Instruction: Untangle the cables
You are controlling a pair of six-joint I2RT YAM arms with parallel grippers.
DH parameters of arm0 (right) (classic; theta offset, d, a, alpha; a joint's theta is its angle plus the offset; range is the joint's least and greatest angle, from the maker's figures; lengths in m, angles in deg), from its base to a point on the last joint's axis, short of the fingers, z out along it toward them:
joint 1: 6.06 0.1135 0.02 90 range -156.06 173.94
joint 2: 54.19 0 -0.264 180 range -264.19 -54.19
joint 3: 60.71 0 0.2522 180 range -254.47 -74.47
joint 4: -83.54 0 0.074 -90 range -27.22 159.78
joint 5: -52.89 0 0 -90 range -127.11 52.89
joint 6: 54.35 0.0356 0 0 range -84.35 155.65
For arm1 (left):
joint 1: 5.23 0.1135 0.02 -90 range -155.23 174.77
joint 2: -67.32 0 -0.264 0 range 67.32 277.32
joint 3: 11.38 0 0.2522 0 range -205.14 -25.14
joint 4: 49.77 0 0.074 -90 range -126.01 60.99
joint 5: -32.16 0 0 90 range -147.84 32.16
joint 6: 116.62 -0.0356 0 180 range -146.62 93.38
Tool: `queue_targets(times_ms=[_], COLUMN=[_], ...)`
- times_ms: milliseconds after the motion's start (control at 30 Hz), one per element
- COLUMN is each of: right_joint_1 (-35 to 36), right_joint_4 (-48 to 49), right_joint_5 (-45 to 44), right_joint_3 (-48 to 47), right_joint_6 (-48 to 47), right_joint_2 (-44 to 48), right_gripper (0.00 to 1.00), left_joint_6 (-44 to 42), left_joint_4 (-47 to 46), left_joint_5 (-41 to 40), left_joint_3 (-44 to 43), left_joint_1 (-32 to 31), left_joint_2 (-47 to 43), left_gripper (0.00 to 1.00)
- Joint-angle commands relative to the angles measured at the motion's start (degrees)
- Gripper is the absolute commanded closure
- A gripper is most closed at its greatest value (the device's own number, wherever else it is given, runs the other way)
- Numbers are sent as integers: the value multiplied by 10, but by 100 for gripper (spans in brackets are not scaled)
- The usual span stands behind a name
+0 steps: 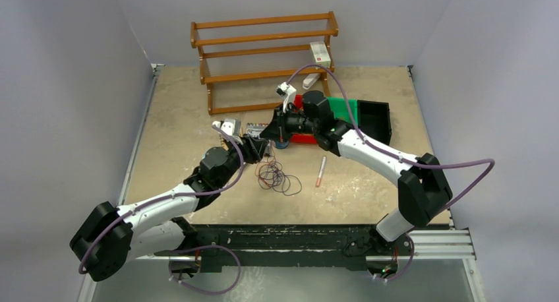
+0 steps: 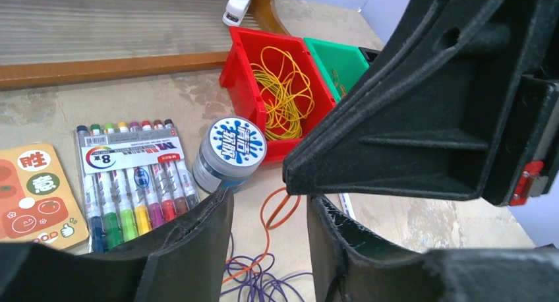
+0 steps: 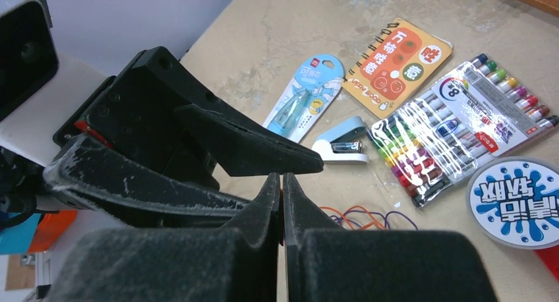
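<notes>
Untangling partway.
Yellow cables sat in red bin; purple-orange tangle unsorted on table. Left gripper jaws apart, right gripper jaws together.

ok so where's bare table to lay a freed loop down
Bare: table left of the wooden rack, and the near strip right of the pink pen. Crowded: mid-table around the cable tangle, marker pack and red bin.

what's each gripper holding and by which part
The right gripper, shut, apparently pinches the orange cable at its loop's top; the left gripper is open, holding nothing.
</notes>
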Motion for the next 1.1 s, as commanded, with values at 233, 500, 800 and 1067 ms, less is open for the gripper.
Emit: queue_targets(times_ms=[233, 500, 800, 1067], right_joint_1=[-5, -9, -9, -9], right_joint_4=[11, 30, 161, 272], right_joint_5=[8, -92, -244, -192], right_joint_3=[-22, 18, 204, 283], right_joint_6=[10, -49, -115, -117], right_joint_2=[41, 108, 235, 209], right_gripper=[100, 58, 35, 30], left_joint_6=[-6, -7, -4, -8], left_joint_4=[-36, 44, 160, 227], left_joint_5=[26, 6, -23, -11], left_joint_3=[-46, -77, -150, -215], left_joint_1=[14, 14, 14, 14], left_joint_2=[25, 12, 4, 2], left_gripper=[95, 100, 100, 100])
